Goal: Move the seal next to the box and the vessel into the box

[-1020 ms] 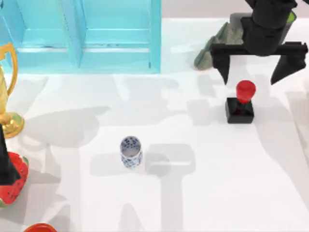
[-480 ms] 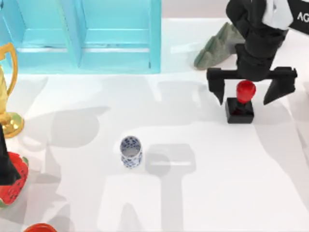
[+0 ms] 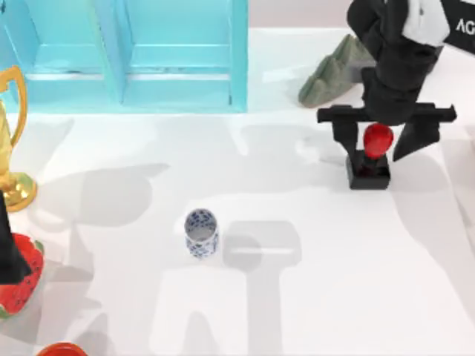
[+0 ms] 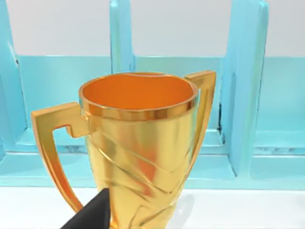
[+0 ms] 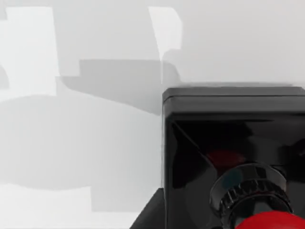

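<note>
In the top view, the right gripper (image 3: pixel 384 141) is at the seal (image 3: pixel 369 157), near the right edge of the worktop (image 3: pixel 312 282) and toward its far side. Its two black fingers (image 3: pixel 345 135) have closed in, one on each side of the red knob, and they are against the seal; the gripper holds it. The seal stands upright on its black square base. Behind it, near the far edge, lies a grey-green rock (image 3: pixel 334 70). The blue box (image 3: pixel 133 55) with its open compartments takes the far left part of the worktop, well apart from the seal. The vessel (image 3: pixel 201 233), white with a blue pattern, stands upright near the middle of the worktop, closer to the near edge, alone. At the left edge stands a golden trophy (image 3: pixel 11 141), and below it a watermelon slice (image 3: pixel 18 285) partly under the black left arm (image 3: pixel 9 252). A red rim (image 3: pixel 62 348) shows at the near edge.

In the left wrist view, the golden trophy (image 4: pixel 136 143) stands in front of the blue box (image 4: pixel 248 119). A black fingertip of the left gripper (image 4: pixel 90 214) shows low in front; I cannot tell if this gripper is open or closed.

In the right wrist view, the seal (image 5: pixel 233 157) is very near, its black base on the white worktop (image 5: pixel 71 133) and the red knob just below the camera.
</note>
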Motion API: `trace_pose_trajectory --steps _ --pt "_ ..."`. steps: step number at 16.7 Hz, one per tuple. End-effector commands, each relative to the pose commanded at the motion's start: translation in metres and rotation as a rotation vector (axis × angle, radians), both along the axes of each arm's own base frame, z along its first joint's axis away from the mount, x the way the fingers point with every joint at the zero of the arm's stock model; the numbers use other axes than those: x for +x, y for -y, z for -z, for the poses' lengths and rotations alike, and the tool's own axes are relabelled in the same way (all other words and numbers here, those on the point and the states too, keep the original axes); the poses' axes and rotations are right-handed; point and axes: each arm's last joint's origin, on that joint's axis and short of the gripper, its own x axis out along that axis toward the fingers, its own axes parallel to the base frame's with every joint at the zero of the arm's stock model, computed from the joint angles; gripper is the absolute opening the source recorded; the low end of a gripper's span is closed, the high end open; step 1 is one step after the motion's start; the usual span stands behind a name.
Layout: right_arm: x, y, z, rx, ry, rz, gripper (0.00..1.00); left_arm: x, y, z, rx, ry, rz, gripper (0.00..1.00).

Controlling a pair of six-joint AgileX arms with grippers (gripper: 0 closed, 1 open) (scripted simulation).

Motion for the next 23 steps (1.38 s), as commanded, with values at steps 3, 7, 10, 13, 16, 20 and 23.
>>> trace_pose_trajectory --steps 3,7,10,13,16,20,23 --pt "0.0 0.0 0.0 0.0 0.0 0.0 0.25 0.0 0.0 0.0 0.0 0.0 0.0 1.0" --pt "0.0 0.0 0.0 0.0 0.0 0.0 0.0 0.0 0.0 0.0 0.0 0.0 0.0 1.0" --pt "0.0 0.0 0.0 0.0 0.0 0.0 0.0 0.0 0.0 0.0 0.0 0.0 0.0 1.0" --pt "0.0 0.0 0.0 0.0 0.0 0.0 0.0 0.0 0.0 0.0 0.0 0.0 0.0 1.0" --pt "0.001 0.002 -0.001 0.0 -0.001 0.003 0.0 0.0 0.0 0.0 0.0 0.0 0.0 1.0" --pt "0.004 0.03 -0.026 -0.007 -0.025 -0.01 0.0 0.0 0.0 0.0 0.0 0.0 0.0 1.0" --pt "0.005 0.068 -0.063 -0.005 -0.026 -0.006 0.0 0.0 0.0 0.0 0.0 0.0 0.0 1.0"
